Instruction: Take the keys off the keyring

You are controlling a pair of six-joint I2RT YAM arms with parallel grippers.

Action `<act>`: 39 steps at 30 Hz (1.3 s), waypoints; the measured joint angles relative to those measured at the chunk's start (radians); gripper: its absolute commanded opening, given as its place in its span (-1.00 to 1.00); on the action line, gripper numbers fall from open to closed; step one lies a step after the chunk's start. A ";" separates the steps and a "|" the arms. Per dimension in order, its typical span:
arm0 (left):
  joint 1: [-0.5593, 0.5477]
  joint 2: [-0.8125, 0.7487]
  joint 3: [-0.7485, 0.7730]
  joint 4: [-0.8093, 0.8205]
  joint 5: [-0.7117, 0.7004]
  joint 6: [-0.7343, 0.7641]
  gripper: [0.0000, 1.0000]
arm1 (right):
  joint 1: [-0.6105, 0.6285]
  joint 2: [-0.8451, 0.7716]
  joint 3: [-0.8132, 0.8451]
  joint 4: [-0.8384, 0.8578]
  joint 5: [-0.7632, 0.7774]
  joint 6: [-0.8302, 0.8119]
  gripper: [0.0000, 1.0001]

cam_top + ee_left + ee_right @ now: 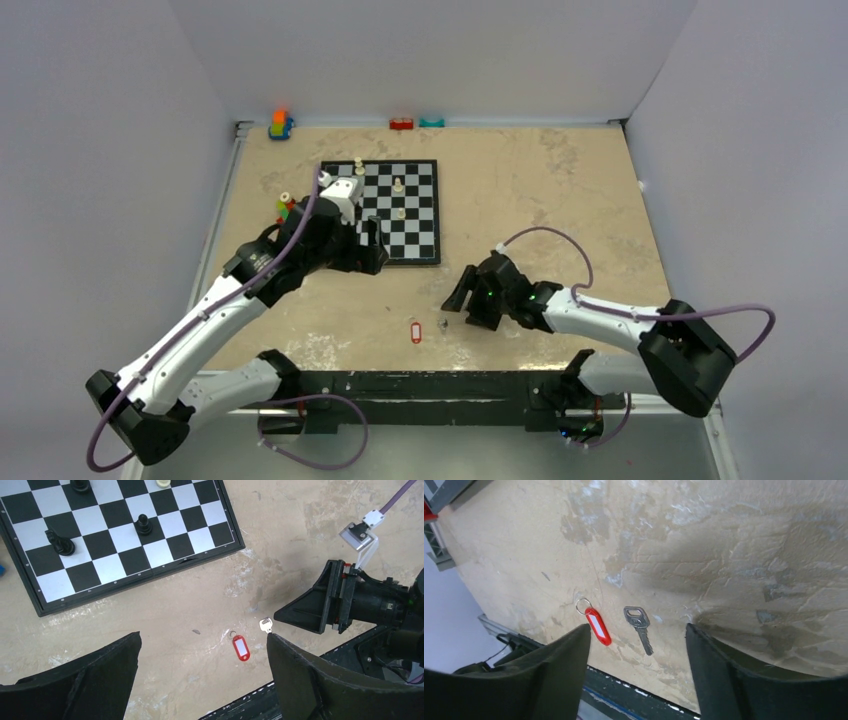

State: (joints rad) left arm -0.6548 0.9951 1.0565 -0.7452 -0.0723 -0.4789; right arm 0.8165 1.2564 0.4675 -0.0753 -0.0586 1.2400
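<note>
A red key tag (416,332) with a small metal ring (583,605) lies on the beige table near the front edge. It also shows in the left wrist view (241,647) and the right wrist view (598,626). A single silver key (639,625) lies loose beside it, apart from the ring, and shows in the left wrist view (266,625) and faintly in the top view (441,320). My right gripper (462,298) is open and empty, just right of the key. My left gripper (372,240) is open and empty at the chessboard's near edge.
A chessboard (420,245) with a few pieces stands at the back middle. Coloured blocks (280,124) and small toys (402,124) lie along the back wall. The black mounting rail (420,385) runs along the table's front edge close to the tag.
</note>
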 measured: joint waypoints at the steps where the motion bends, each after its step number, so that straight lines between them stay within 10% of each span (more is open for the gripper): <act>1: 0.000 -0.007 0.000 -0.002 -0.003 0.002 1.00 | 0.001 -0.007 0.015 -0.024 0.011 -0.013 0.73; 17: 0.000 -0.311 0.007 -0.031 -0.226 0.131 1.00 | 0.002 -0.362 0.251 -0.208 0.286 -0.448 0.85; 39: 0.000 -0.553 -0.138 -0.068 -0.408 0.184 1.00 | 0.002 -0.584 0.251 -0.190 0.615 -0.630 0.81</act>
State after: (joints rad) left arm -0.6548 0.4423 0.9184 -0.8131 -0.4805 -0.2947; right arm 0.8181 0.6727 0.7181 -0.2657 0.5568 0.6098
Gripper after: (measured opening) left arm 0.997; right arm 0.903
